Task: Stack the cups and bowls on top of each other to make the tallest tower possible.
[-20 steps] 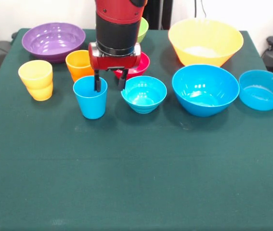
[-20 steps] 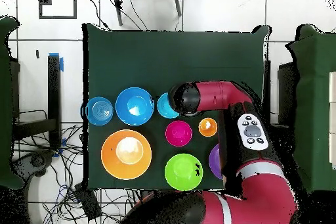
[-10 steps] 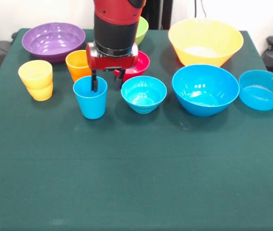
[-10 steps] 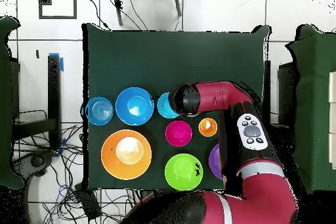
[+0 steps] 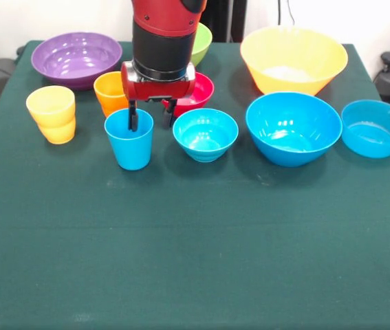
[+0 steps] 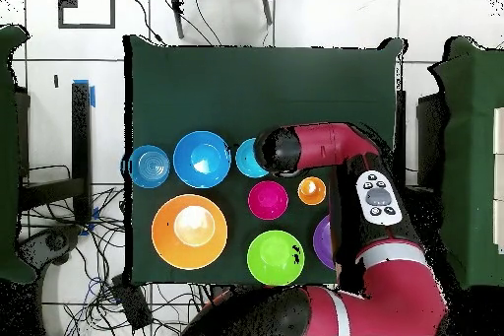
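Green cloth covers the desk (image 5: 195, 261); its near half is bare. Nothing is stacked yet except the yellow cup (image 5: 51, 114) at left, which looks like two nested. Middle row, left to right: blue cup (image 5: 129, 139), then three blue bowls (image 5: 206, 134), all separate. The hand (image 5: 152, 113) hangs open over the blue cup's far right rim, one finger dipping inside, the other outside. Farther back: orange cup (image 5: 110, 92), red, purple, green and yellow-orange bowls. Tower not begun.
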Tool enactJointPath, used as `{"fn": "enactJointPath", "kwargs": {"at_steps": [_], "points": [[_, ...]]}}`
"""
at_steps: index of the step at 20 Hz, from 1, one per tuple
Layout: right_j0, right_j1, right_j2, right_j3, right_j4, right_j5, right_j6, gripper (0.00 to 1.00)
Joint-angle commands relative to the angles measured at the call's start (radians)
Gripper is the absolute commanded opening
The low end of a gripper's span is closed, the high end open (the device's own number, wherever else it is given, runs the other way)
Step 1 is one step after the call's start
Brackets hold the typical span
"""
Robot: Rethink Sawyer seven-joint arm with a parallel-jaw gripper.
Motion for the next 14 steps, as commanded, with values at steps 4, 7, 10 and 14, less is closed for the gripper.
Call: {"fn": "enactJointPath", "kwargs": {"at_steps": [4,7,10,14], "points": [[-0.010,0.025,0.048,0.016,-0.095,-0.062,-0.096,1.00],[-0.012,0.030,0.046,0.023,-0.098,-0.076,-0.088,1.00],[-0.013,0.039,0.047,0.023,-0.103,-0.090,-0.089,1.00],[-0.016,0.053,0.051,0.015,-0.086,-0.067,-0.093,1.00]]}}
